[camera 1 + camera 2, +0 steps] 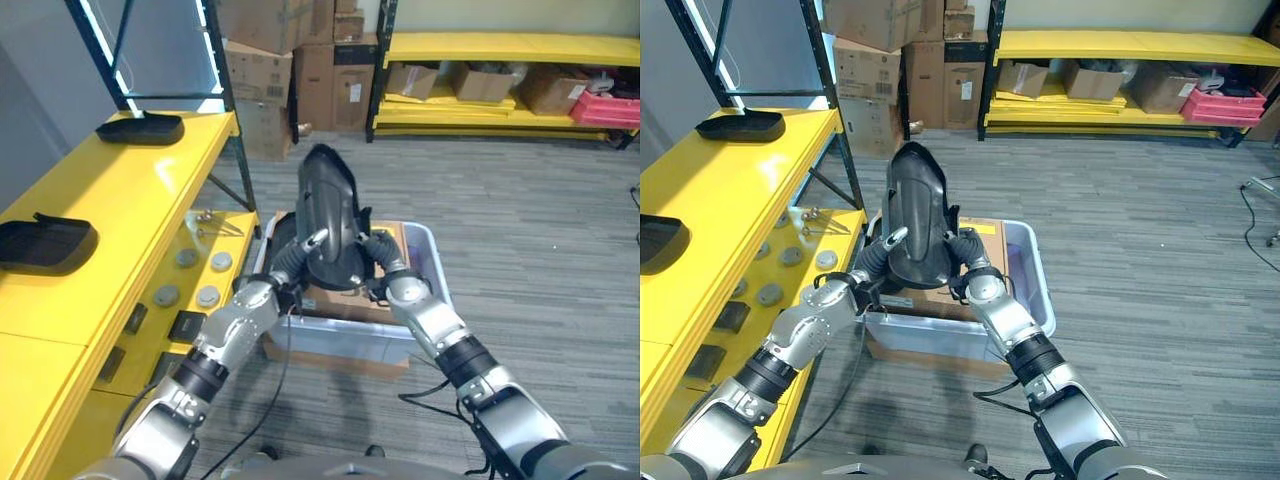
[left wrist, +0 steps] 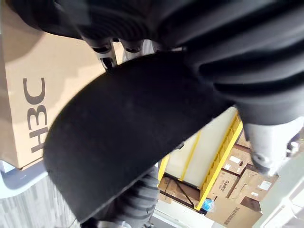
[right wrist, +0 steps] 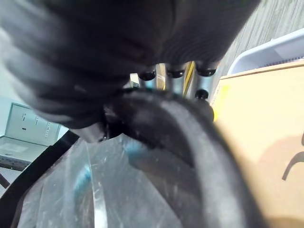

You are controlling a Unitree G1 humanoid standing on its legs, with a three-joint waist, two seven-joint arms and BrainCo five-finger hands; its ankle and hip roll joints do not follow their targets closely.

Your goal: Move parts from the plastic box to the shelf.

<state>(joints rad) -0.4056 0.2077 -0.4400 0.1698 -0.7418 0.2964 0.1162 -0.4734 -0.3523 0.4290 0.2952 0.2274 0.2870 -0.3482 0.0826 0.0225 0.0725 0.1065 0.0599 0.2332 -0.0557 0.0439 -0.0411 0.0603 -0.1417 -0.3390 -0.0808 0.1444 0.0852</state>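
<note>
Above the plastic box (image 1: 425,262) | black part (image 1: 330,215) being held upright | right hand (image 1: 385,258) fingers clamping its lower right edge, left hand open at its lower left edge | part's base hiding box contents | yellow shelf (image 1: 110,215) sitting nearby.

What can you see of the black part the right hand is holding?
The black part is a curved, elongated shell, matte and plastic-looking, rounded at its top end and wider lower down. It stands roughly upright, lifted above the cardboard box that sits in the plastic box. The left hand is open at its lower left edge and the right hand grips its lower right edge, fingers curled round the rim. Nothing else touches it.
</note>
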